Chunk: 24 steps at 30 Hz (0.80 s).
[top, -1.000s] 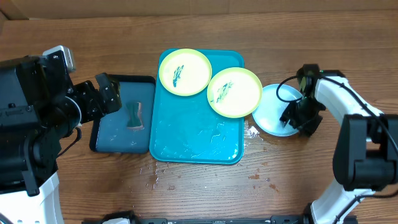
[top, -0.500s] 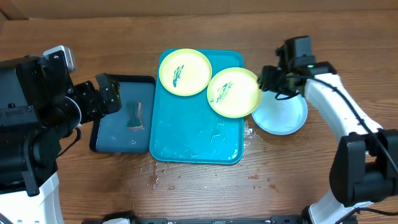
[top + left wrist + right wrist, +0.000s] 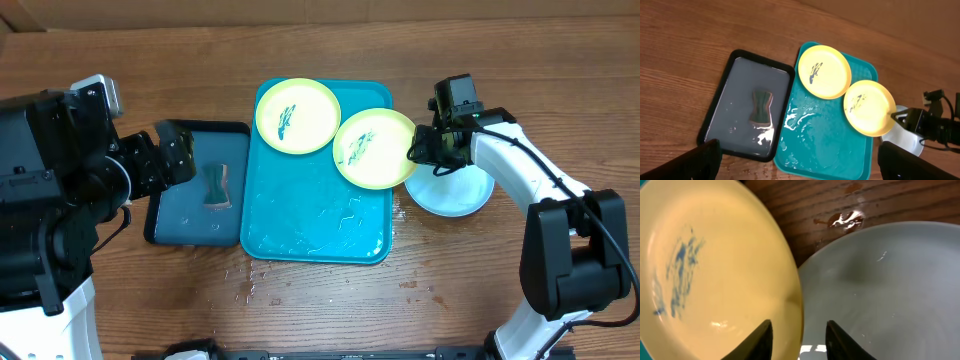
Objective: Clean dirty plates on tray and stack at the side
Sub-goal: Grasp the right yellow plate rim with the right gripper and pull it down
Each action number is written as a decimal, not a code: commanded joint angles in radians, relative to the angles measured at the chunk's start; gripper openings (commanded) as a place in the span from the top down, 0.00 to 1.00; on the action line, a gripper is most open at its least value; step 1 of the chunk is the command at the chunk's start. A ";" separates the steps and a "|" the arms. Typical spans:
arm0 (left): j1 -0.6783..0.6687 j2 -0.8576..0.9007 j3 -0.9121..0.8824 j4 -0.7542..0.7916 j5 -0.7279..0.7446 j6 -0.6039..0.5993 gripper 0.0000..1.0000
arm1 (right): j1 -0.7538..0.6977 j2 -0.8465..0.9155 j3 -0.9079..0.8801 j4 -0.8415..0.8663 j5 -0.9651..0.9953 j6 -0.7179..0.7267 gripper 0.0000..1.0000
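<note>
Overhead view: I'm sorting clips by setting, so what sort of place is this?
Likely a robot lab bench staged for dishwashing, not a kitchen: robot arms at a wooden table, scribbled plates on a cyan tray, a sponge in a black tray.

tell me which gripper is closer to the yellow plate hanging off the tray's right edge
Right. The right gripper straddles the rim of that plate; the left gripper sits far off, beyond the black tray.

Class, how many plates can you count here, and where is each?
3. One yellow plate sits at the tray's far left corner; a second yellow plate overhangs its right edge; the white plate lies on the table, partly under that one.
</note>
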 commanded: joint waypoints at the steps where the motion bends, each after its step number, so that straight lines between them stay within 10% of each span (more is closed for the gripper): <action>1: -0.002 -0.003 0.015 -0.003 0.008 0.031 0.00 | 0.005 0.003 -0.004 0.039 -0.005 0.012 0.69; 8: -0.002 -0.003 0.015 -0.005 0.008 0.031 0.00 | 0.005 0.058 -0.011 0.069 -0.024 0.016 0.67; 11: -0.002 -0.003 0.015 -0.005 0.008 0.031 0.00 | 0.005 0.064 -0.010 0.048 -0.027 0.016 0.96; 24: -0.002 0.012 -0.003 -0.045 0.008 0.030 0.00 | 0.082 -0.132 0.114 -0.219 -0.167 0.016 0.96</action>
